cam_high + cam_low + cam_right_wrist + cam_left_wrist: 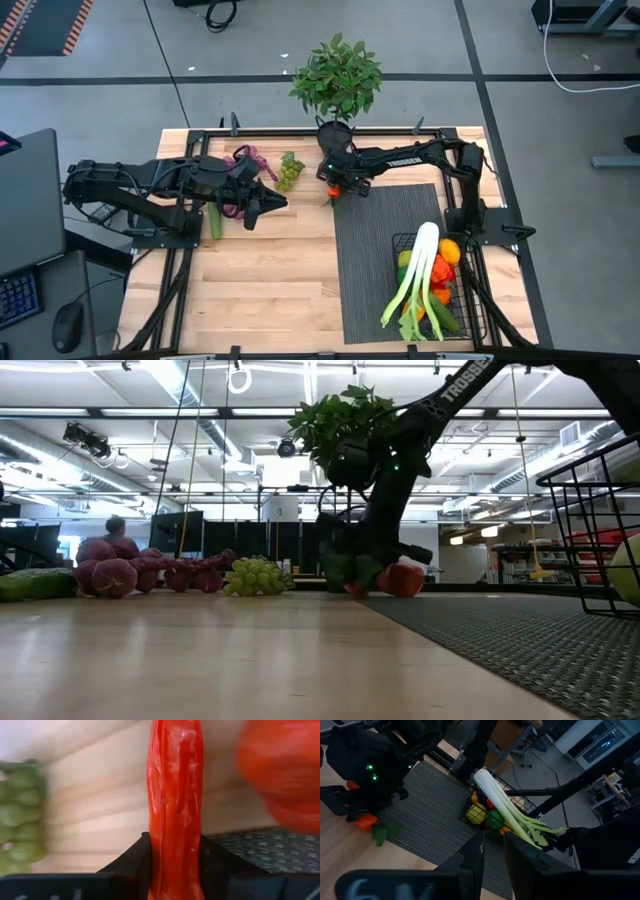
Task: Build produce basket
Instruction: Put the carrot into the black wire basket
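Right gripper (175, 852) is down at the mat's (370, 260) far edge, fingers pinched snug on the red chili (175, 795). Probably firm enough; lift straight, clear the carrot (402, 579), then across to the basket (472, 310).

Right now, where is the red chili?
The chili sits between the right hand's fingers at the mat's far left corner in the high view, just right of the green grapes and below the potted plant.
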`<state>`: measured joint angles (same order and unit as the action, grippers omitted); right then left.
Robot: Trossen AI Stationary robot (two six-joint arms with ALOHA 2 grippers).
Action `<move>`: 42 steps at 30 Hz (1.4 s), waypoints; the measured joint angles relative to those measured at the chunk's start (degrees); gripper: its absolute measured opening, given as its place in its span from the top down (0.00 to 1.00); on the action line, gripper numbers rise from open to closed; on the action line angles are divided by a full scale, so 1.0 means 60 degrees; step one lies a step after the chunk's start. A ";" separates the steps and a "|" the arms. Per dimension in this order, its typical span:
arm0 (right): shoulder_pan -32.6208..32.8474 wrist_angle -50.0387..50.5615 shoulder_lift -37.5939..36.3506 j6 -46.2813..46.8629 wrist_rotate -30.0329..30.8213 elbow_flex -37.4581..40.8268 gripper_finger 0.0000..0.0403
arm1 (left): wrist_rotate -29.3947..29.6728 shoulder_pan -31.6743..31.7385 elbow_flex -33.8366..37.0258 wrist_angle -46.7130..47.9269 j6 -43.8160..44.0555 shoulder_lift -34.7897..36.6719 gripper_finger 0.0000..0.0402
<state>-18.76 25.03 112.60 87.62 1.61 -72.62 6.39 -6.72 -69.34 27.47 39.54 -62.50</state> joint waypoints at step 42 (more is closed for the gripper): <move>0.7932 0.8012 -0.9162 0.4587 -0.3941 -0.0022 0.67 | -0.0007 0.0015 -0.0004 0.0068 0.0513 0.0000 0.80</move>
<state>28.83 73.10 57.63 115.14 -22.04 -72.75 6.35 -6.63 -69.36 27.88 42.62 -62.50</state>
